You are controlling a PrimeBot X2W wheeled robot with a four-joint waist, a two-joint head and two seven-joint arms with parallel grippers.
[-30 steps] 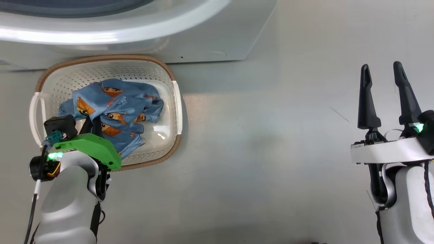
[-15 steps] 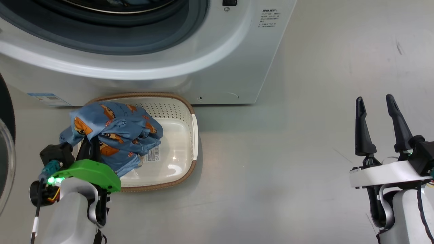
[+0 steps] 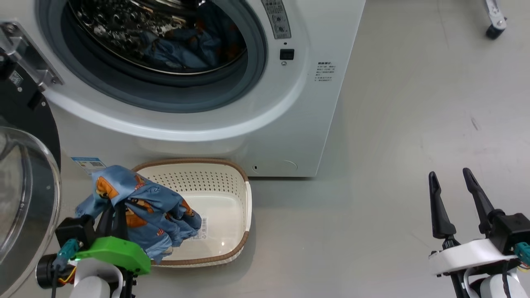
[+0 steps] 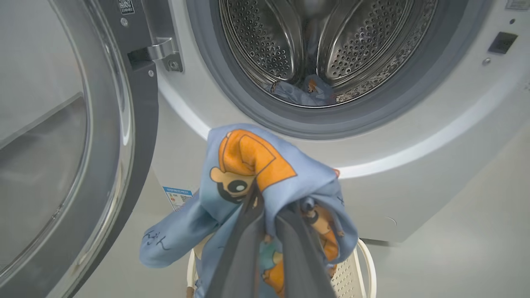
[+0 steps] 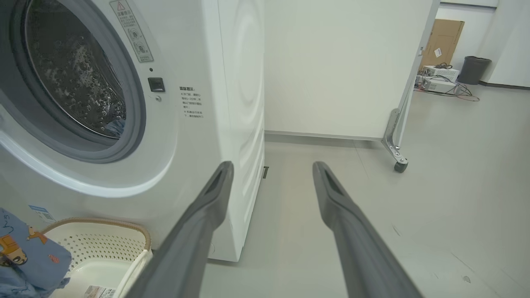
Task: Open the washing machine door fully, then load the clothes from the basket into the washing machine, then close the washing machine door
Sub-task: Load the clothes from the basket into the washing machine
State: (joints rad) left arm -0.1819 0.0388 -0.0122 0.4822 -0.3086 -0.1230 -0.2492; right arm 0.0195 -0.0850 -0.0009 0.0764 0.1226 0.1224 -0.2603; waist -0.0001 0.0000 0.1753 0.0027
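**Q:** Left side, what is the grip?

**A:** My left gripper point(image 4: 270, 199) is clenched on the clothes point(image 3: 140, 207). Both fingers point(image 4: 242, 248) are buried in a bunch of light blue fabric with orange-brown cartoon prints. The bunch is raised over the left end of the basket point(image 3: 245, 198). I cannot tell whether its lowest folds touch the rim.

**Q:** Basket position?

**A:** It is on the floor point(image 3: 393, 145), just in front of the washing machine point(image 3: 290, 136) and below the round opening.

**Q:** Door and drum?

**A:** The washing machine door point(image 3: 25, 198) is swung wide to my left, with its glass bowl bulging toward me. Its metal hinge point(image 3: 29, 54) sits at the left edge of the opening. Inside the steel drum point(image 4: 269, 45), another blue printed garment point(image 3: 186, 45) lies at the bottom.

**Q:** Right side?

**A:** My right gripper point(image 3: 448, 174) is spread wide and holds nothing. It hangs over the floor, well apart from the basket and to the right of the machine, with its fingers pointing up in the head view.
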